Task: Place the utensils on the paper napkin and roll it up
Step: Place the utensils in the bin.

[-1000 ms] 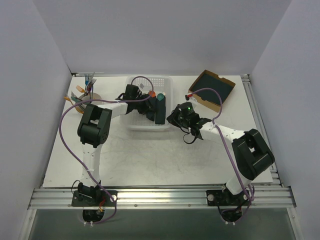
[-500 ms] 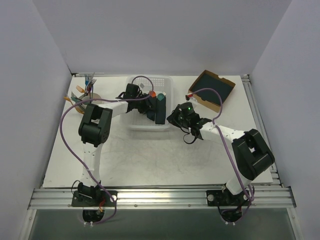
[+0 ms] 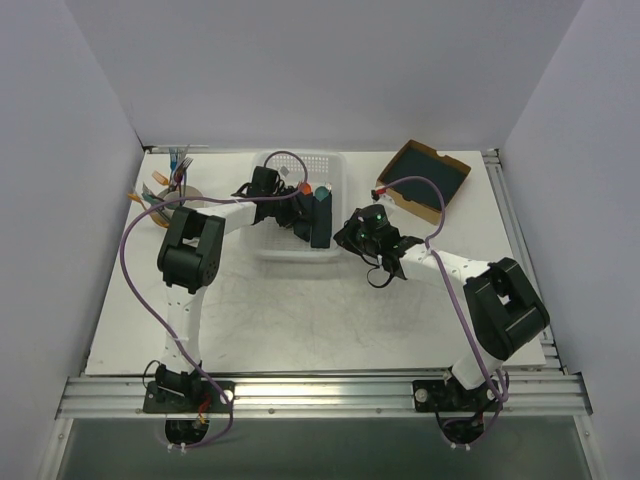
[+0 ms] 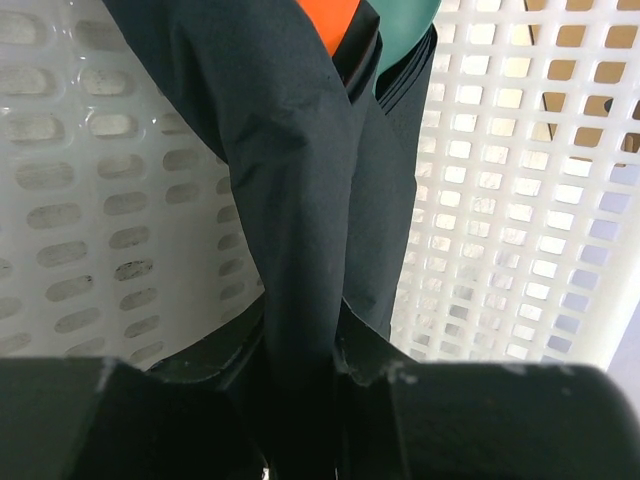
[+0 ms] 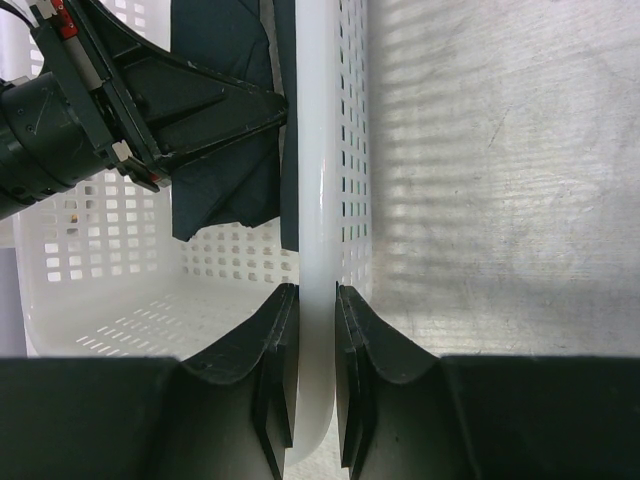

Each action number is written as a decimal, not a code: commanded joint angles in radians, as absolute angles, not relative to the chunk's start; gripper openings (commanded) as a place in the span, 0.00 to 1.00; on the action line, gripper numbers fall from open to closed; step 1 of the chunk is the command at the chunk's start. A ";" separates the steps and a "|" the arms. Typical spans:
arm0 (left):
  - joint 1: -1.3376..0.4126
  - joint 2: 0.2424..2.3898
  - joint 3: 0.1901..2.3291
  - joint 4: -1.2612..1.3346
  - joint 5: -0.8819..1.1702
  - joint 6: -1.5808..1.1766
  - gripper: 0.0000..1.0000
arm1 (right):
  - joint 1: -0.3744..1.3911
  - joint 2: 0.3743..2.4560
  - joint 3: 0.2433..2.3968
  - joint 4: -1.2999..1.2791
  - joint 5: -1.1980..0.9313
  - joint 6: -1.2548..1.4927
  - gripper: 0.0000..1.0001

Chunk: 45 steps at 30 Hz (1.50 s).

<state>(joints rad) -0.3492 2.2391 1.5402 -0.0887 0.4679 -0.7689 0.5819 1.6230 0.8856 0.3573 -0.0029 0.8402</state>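
Observation:
The paper napkin (image 4: 290, 180) is rolled into a narrow dark bundle with an orange utensil tip (image 4: 332, 18) showing at its far end. My left gripper (image 4: 300, 350) is shut on this roll inside the white basket (image 3: 290, 245). In the top view the orange tip (image 3: 305, 188) lies beside my left gripper (image 3: 298, 212). A second dark roll with a teal tip (image 4: 405, 25) lies just to the right of it. My right gripper (image 5: 315, 300) is shut on the basket's right rim (image 5: 318, 200), one finger inside and one outside.
A cardboard box of dark sheets (image 3: 425, 178) sits at the back right. A holder with coloured utensils (image 3: 168, 190) stands at the back left. The teal-tipped roll (image 3: 320, 220) leans on the basket's right wall.
The left gripper with the roll has shifted only very slightly inside the basket. The right gripper still clamps the rim.

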 commanded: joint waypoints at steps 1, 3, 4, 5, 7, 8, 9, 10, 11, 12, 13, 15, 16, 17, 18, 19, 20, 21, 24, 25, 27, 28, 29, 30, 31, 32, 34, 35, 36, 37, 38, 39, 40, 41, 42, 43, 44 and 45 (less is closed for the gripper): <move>-0.350 2.263 1.578 -0.138 0.445 -0.738 0.30 | 0.574 1.592 0.871 0.357 0.009 0.842 0.14; -0.350 2.269 1.588 -0.149 0.445 -0.732 0.30 | 0.574 1.592 0.873 0.356 0.009 0.842 0.15; -0.351 2.270 1.589 -0.150 0.446 -0.727 0.30 | 0.572 1.592 0.874 0.356 0.009 0.844 0.15; -0.350 2.273 1.589 -0.153 0.446 -0.724 0.31 | 0.572 1.592 0.871 0.356 0.008 0.844 0.15; -0.350 2.272 1.589 -0.155 0.449 -0.716 0.32 | 0.572 1.592 0.871 0.356 0.008 0.844 0.15; -0.350 2.270 1.586 -0.156 0.448 -0.716 0.33 | 0.572 1.592 0.873 0.356 0.009 0.842 0.15; -0.350 2.269 1.583 -0.155 0.448 -0.715 0.34 | 0.572 1.594 0.871 0.356 0.009 0.842 0.15; -0.350 2.270 1.582 -0.156 0.448 -0.715 0.34 | 0.571 1.594 0.871 0.356 0.005 0.842 0.16; -0.350 2.272 1.583 -0.160 0.446 -0.715 0.34 | 0.571 1.594 0.874 0.356 -0.018 0.842 0.16; -0.350 2.272 1.583 -0.161 0.445 -0.715 0.35 | 0.571 1.592 0.874 0.357 -0.017 0.842 0.16; -0.350 2.272 1.583 -0.163 0.446 -0.712 0.35 | 0.571 1.592 0.873 0.356 -0.018 0.842 0.16; -0.350 2.273 1.585 -0.167 0.443 -0.712 0.35 | 0.571 1.592 0.873 0.356 -0.018 0.842 0.16; -0.350 2.273 1.582 -0.169 0.440 -0.709 0.35 | 0.571 1.592 0.874 0.357 -0.018 0.842 0.16; -0.350 2.272 1.580 -0.170 0.439 -0.709 0.35 | 0.571 1.594 0.874 0.356 -0.018 0.842 0.16; -0.350 2.272 1.578 -0.170 0.437 -0.707 0.36 | 0.571 1.594 0.874 0.356 -0.018 0.844 0.16; -0.350 2.272 1.577 -0.172 0.436 -0.703 0.36 | 0.571 1.595 0.876 0.354 -0.018 0.844 0.16; -0.350 2.272 1.578 -0.178 0.434 -0.701 0.36 | 0.571 1.595 0.877 0.353 -0.018 0.842 0.16; -0.350 2.270 1.577 -0.179 0.431 -0.700 0.36 | 0.571 1.597 0.880 0.350 -0.017 0.844 0.17; -0.350 2.269 1.574 -0.179 0.425 -0.693 0.39 | 0.569 1.594 0.881 0.345 -0.014 0.844 0.17; -0.350 2.267 1.574 -0.183 0.423 -0.689 0.40 | 0.571 1.594 0.881 0.345 -0.012 0.842 0.17; -0.348 2.269 1.577 -0.196 0.414 -0.681 0.40 | 0.571 1.595 0.882 0.344 -0.014 0.844 0.17; -0.348 2.269 1.580 -0.201 0.402 -0.672 0.41 | 0.571 1.597 0.882 0.344 -0.014 0.844 0.17; -0.348 2.269 1.583 -0.218 0.394 -0.667 0.41 | 0.571 1.594 0.882 0.344 -0.014 0.841 0.17; -0.350 2.269 1.585 -0.222 0.390 -0.663 0.41 | 0.571 1.594 0.882 0.344 -0.012 0.842 0.17; -0.347 2.269 1.585 -0.221 0.388 -0.660 0.41 | 0.571 1.594 0.884 0.344 -0.012 0.842 0.17; -0.345 2.269 1.585 -0.227 0.385 -0.660 0.42 | 0.571 1.595 0.884 0.344 -0.012 0.842 0.17; -0.344 2.267 1.585 -0.233 0.373 -0.650 0.42 | 0.571 1.595 0.885 0.342 -0.014 0.842 0.17; -0.342 2.267 1.586 -0.239 0.368 -0.647 0.42 | 0.571 1.597 0.884 0.342 -0.014 0.841 0.17; -0.341 2.267 1.585 -0.241 0.370 -0.646 0.43 | 0.571 1.598 0.885 0.342 -0.014 0.842 0.17; -0.339 2.270 1.585 -0.242 0.370 -0.644 0.43 | 0.571 1.597 0.884 0.341 -0.014 0.842 0.17; -0.337 2.270 1.586 -0.244 0.376 -0.643 0.43 | 0.571 1.598 0.885 0.341 -0.014 0.842 0.17; -0.336 2.272 1.586 -0.244 0.377 -0.641 0.43 | 0.571 1.597 0.887 0.339 -0.012 0.841 0.17; -0.336 2.272 1.585 -0.245 0.377 -0.638 0.43 | 0.571 1.597 0.885 0.337 -0.011 0.842 0.17; -0.336 2.270 1.586 -0.250 0.370 -0.635 0.44 | 0.571 1.597 0.887 0.336 -0.008 0.841 0.17; -0.336 2.267 1.585 -0.252 0.367 -0.629 0.44 | 0.571 1.597 0.887 0.336 -0.008 0.842 0.17; -0.336 2.261 1.582 -0.252 0.365 -0.627 0.45 | 0.571 1.597 0.887 0.334 -0.008 0.842 0.17; -0.337 2.260 1.583 -0.253 0.362 -0.624 0.47 | 0.571 1.598 0.885 0.334 -0.008 0.842 0.17; -0.336 2.257 1.583 -0.253 0.361 -0.618 0.48 | 0.571 1.600 0.885 0.336 -0.008 0.841 0.17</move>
<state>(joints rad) -0.3496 2.2444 1.5791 -0.1566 0.4534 -0.6834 0.5755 1.6226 0.8841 0.3607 -0.0193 0.8413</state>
